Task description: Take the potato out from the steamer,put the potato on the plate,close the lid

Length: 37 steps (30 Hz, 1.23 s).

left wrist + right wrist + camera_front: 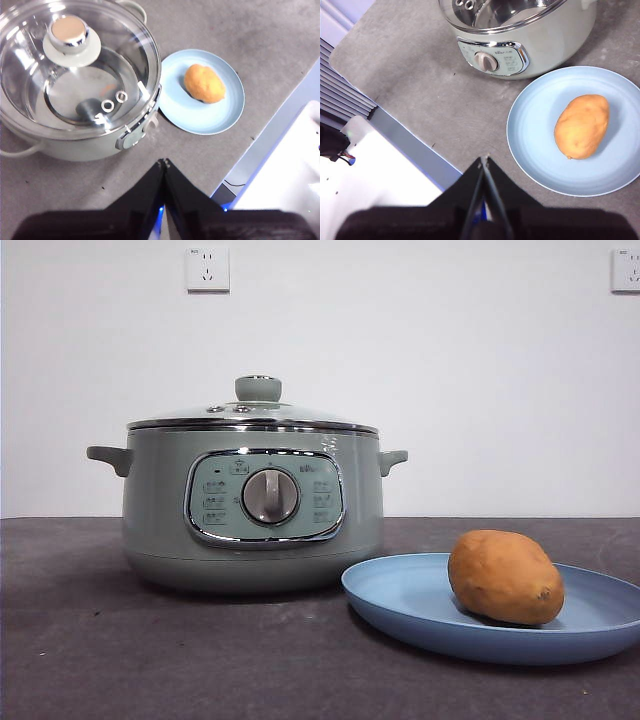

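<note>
Left gripper (164, 161): jaws pressed tip to tip, holding nothing – high above the table, off the steamer's panel side.
Right gripper (484, 158): likewise shut and empty, above bare table on the steamer's panel side, near the plate.
Potato (505, 577): lying on its side on the plate, well apart from the steamer.
Plate (400, 590): on the table just beside the steamer's base; whether rim and pot touch I cannot tell.
Lid (252, 414): seated level on the steamer (160, 510), knob up.
Task standing: by my reading all three steps look done.
Risk: little remains – an arm passing low over the steamer could catch the knob and shift the lid; a nudge to the plate could roll the rounded potato off it.
Front view only: the lid's rim sits flush all round the side facing it; neither arm appears.
Left wrist view only: through the glass, the steamer's inside holds no potato.
Right wrist view only: the plate's full round, with the potato about in the middle.
</note>
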Available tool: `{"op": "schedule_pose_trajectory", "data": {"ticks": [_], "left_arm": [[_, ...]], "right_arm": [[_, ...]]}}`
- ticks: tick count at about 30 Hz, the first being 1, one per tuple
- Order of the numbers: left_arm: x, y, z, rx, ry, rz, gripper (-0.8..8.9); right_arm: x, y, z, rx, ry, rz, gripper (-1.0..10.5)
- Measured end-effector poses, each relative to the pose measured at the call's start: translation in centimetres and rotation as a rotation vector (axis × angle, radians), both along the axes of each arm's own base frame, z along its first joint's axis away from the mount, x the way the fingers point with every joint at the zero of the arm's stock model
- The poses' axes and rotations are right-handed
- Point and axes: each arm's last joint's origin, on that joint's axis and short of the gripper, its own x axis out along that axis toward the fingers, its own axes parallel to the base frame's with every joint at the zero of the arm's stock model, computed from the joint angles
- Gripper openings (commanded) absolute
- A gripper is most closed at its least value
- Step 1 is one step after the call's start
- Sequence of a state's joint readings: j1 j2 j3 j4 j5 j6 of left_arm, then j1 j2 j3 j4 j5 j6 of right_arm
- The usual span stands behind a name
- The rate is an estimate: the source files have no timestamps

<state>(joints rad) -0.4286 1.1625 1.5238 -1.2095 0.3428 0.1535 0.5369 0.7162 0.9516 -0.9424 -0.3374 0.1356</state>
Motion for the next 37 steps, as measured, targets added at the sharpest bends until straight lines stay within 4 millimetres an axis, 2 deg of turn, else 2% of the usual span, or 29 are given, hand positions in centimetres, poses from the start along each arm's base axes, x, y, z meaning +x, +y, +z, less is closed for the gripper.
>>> {"op": "schedule_pose_trajectory", "data": {"ticks": [4,8,13,15,18,21,25,37], "left_arm": [[0.4,0.3,0.4,0.004,-0.064,0.028,-0.03],[0.5,2.1,2.6,-0.051,-0.311,0.116,-0.03],[-2.7,5.3,5.7,-0.111,-0.627,0.257,-0.03],[-3.7,6.2,5.8,-0.115,-0.712,0.309,-0.03],[-5.2,7.4,4.8,-0.11,-0.848,0.391,-0.03],[-6.3,8.1,2.7,-0.098,-0.978,0.469,-0.03],[-7.1,8.7,-1.7,-0.075,-1.072,0.555,-0.03],[-7.5,8.9,-16.3,-0.046,-0.962,0.648,-0.03]], "right_arm": [[0.0,0.0,0.0,0.0,0.0,0.0,0.0],[0.0,0.0,0.0,0.0,0.0,0.0,0.0],[0.0,0.0,0.0,-0.001,0.001,0.0,0.0],[0.0,0.0,0.0,0.0,0.001,0.0,0.0],[0.0,0.0,0.0,0.0,0.001,0.0,0.0],[0.0,0.0,0.0,-0.001,0.001,0.0,0.0],[0.0,0.0,0.0,-0.001,0.001,0.0,0.0],[0.0,0.0,0.0,0.0,0.001,0.0,0.0]]}}
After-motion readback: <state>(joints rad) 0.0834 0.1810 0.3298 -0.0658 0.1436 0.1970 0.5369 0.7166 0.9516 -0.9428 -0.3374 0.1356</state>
